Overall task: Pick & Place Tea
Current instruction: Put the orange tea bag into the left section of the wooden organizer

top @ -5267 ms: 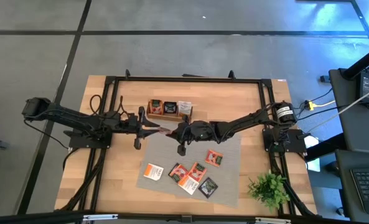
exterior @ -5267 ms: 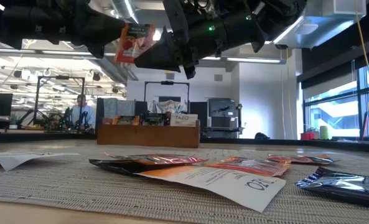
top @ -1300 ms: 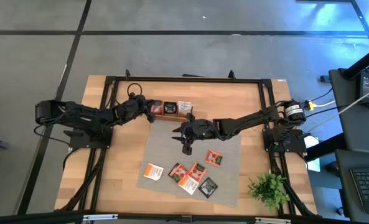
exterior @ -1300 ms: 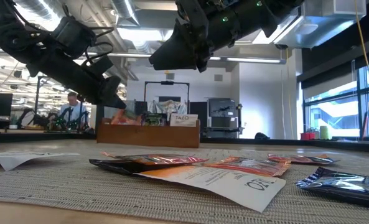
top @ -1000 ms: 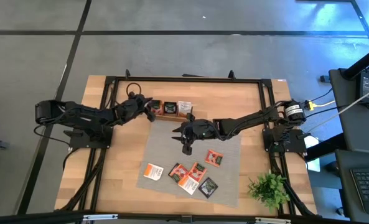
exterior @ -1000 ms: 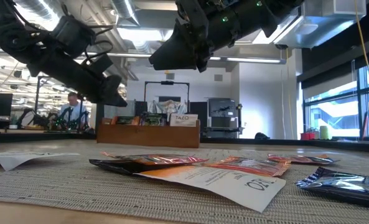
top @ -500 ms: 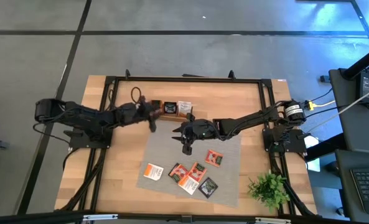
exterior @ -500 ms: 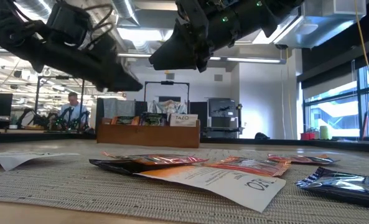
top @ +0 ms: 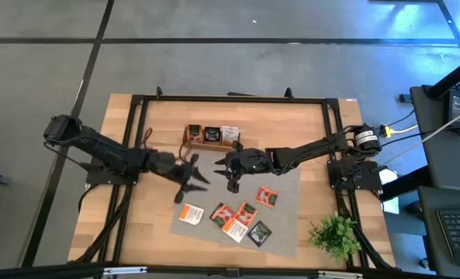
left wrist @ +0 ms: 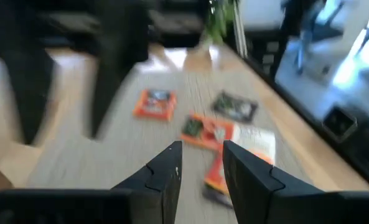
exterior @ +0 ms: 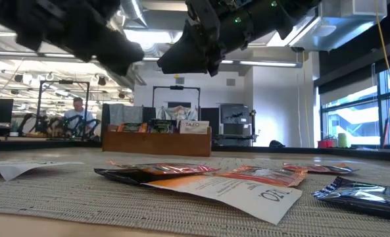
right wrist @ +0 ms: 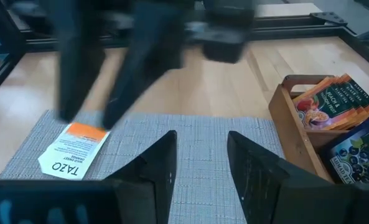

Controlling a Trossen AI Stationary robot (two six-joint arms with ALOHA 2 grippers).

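Here, both hands, left (top: 189,180) and right (top: 230,175), hang empty and parted over flat square sachets (top: 231,218) on woven mat (top: 285,232).

Your two arms (top: 105,153) are matte black, jointed tubes with black cables; the fingers (right wrist: 251,168) are dark, flat-sided.

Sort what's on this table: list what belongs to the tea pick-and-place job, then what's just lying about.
Belongs to the job:
- loose tea sachets on the grey mat
- white sachet at the mat's left edge
- wooden tray, sachets already in it
- left end effector, open, empty, over the mat
- right end effector, open, empty

Lying about:
- green plant at the table's corner
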